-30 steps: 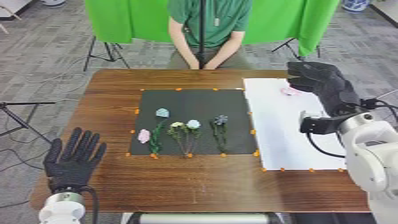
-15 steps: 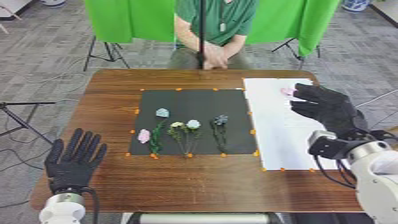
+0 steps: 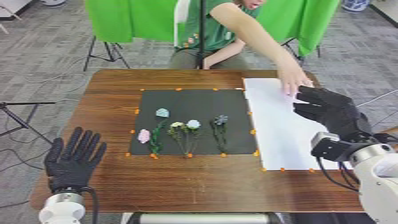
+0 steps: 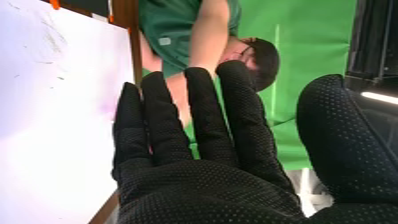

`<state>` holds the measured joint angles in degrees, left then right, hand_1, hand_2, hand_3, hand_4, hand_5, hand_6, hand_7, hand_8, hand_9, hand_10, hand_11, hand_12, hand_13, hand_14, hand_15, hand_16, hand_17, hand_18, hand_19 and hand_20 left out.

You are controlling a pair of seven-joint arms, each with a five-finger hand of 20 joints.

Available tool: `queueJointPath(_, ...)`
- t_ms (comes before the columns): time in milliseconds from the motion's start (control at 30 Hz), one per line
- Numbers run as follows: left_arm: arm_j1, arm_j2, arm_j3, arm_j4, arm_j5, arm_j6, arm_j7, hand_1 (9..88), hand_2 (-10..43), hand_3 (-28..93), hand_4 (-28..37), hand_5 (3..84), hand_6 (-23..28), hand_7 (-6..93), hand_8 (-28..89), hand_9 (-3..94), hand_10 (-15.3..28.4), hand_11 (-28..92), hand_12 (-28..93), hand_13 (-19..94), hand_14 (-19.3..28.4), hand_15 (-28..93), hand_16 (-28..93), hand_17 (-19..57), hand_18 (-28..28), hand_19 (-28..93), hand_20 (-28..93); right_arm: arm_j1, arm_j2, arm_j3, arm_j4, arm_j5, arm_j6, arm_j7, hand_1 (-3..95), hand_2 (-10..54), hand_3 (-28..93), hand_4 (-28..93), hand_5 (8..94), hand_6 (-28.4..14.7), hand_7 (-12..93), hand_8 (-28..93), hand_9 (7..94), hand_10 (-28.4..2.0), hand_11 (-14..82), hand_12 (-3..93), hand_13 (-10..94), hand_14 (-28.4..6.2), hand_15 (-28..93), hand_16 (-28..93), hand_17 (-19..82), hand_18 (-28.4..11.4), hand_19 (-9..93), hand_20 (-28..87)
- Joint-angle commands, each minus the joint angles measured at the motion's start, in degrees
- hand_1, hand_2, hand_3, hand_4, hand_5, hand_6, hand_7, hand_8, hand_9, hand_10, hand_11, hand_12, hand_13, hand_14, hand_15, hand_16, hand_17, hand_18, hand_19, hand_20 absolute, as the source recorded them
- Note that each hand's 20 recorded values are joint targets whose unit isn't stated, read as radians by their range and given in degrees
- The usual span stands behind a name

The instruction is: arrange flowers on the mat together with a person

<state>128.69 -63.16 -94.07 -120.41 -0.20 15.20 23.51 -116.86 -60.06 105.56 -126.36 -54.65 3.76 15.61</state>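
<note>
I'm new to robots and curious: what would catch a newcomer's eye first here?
Probably the person's hand, at the end of an outstretched arm over the white sheet's far end, close to the robot's right hand in black. Next, the small flowers on the dark mat mid-table, then the left hand, fingers spread, at the near left.

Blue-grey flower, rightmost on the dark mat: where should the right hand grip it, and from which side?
Probably pinch its stem just below the bloom, with the right hand coming from the right. The stem is long and thin, running toward the near table edge, so close across it; the white bloom and the other flowers lie to its left.
</note>
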Motion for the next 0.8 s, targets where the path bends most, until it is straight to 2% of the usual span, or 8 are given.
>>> queueJointPath(33, 1.6, 0.84, -0.32, -1.0, 4.46, -0.06, -0.17, 23.7, 13.1, 76, -28.3, 41.8, 7.5, 15.1, -12, 37.2, 13.5, 22, 5, 28, 14.1, 27, -8, -7.7, 16.2, 40, 10, 0.0, -0.1, -0.3, 0.0, 0.5, -0.6, -0.1, 24.2, 12.1, 78, -26, 49.1, -3.6, 16, -12, 46.6, -13.6, 6.6, 12.4, 36, -18.1, 10, 20, 8, -19.4, 40, 11)
queueJointPath(133, 0.9, 0.97, -0.25, -0.66, 5.11, -0.15, -0.4, 23.8, 13.1, 76, -28.3, 41.8, 7.5, 15.1, -12, 37.1, 13.5, 22, 5, 28, 14.1, 27, -8, -7.7, 16.2, 40, 10, 0.3, 0.4, -0.7, 0.4, 0.4, -0.7, -0.1, 24.2, 12.1, 78, -26, 49.1, -3.6, 16, -12, 46.6, -13.6, 6.6, 12.4, 36, -18.1, 10, 20, 8, -19.4, 40, 11)
queueJointPath(267, 1.1, 0.99, 0.01, 0.02, 3.95, 0.76, -1.65, 23.8, 13.1, 76, -28.3, 41.8, 7.5, 15.0, -12, 37.1, 13.5, 22, 5, 28, 14.1, 27, -8, -7.7, 16.2, 40, 10, 0.0, 0.6, -0.8, 0.9, 2.0, -1.3, 2.9, 24.1, 12.1, 78, -26, 49.1, -3.6, 16, -12, 46.5, -13.6, 6.6, 12.4, 36, -18.1, 10, 20, 8, -19.4, 40, 11)
queueJointPath(400, 2.6, 2.19, -2.07, -1.36, 6.57, 0.42, -1.13, 24.0, 13.1, 76, -28.3, 41.8, 7.5, 15.0, -12, 37.1, 13.5, 22, 5, 28, 14.2, 27, -8, -7.7, 16.2, 40, 10, -1.7, -0.1, -0.7, -0.1, 0.3, -1.5, 1.5, 24.2, 12.2, 78, -26, 49.1, -3.7, 16, -12, 46.4, -13.6, 6.5, 12.3, 36, -18.1, 10, 20, 8, -19.4, 40, 11)
queueJointPath(467, 2.5, 0.89, -3.0, -2.15, 8.38, 0.19, -0.64, 23.9, 13.1, 76, -28.3, 41.8, 7.6, 15.0, -12, 37.0, 13.5, 22, 5, 28, 14.2, 27, -8, -7.7, 16.2, 40, 10, -1.5, -0.4, -0.9, -0.4, 0.9, 0.0, 2.2, 24.3, 12.3, 78, -26, 49.1, -3.6, 16, -12, 46.3, -13.5, 6.5, 12.4, 36, -18.1, 10, 20, 8, -19.4, 40, 11)
queueJointPath(567, 2.9, 1.28, -3.43, -2.52, 9.06, 0.35, -0.53, 24.0, 13.2, 76, -28.3, 41.8, 7.6, 14.9, -12, 37.0, 13.5, 22, 5, 28, 14.1, 27, -8, -7.7, 16.2, 40, 10, -2.1, -0.1, -0.4, -0.5, 0.8, -0.5, 3.0, 24.3, 12.3, 78, -26, 49.0, -3.7, 16, -12, 46.2, -13.6, 6.5, 12.4, 36, -18.1, 10, 20, 8, -19.4, 40, 11)
queueJointPath(667, 3.1, 1.06, -3.42, -2.77, 7.71, -0.09, 0.02, 24.0, 13.1, 76, -28.3, 41.8, 7.6, 14.8, -12, 37.0, 13.6, 22, 5, 28, 14.1, 27, -8, -7.7, 16.2, 40, 10, -1.8, -0.2, -0.1, -0.7, 1.1, -1.3, 2.1, 24.3, 12.4, 78, -26, 49.0, -3.7, 16, -12, 46.1, -13.6, 6.4, 12.4, 36, -18.1, 10, 20, 8, -19.3, 40, 11)
queueJointPath(800, 2.8, 1.2, -3.45, -2.78, 8.73, -0.32, -0.01, 24.1, 13.2, 76, -28.3, 41.8, 7.6, 14.8, -12, 36.9, 13.5, 22, 5, 28, 14.2, 27, -8, -7.7, 16.2, 40, 10, -2.1, -0.5, -0.4, -0.7, 0.8, -0.4, 2.2, 24.3, 12.4, 77, -26, 48.8, -3.6, 16, -12, 45.6, -13.6, 6.2, 12.4, 36, -18.2, 10, 20, 8, -19.4, 40, 11)
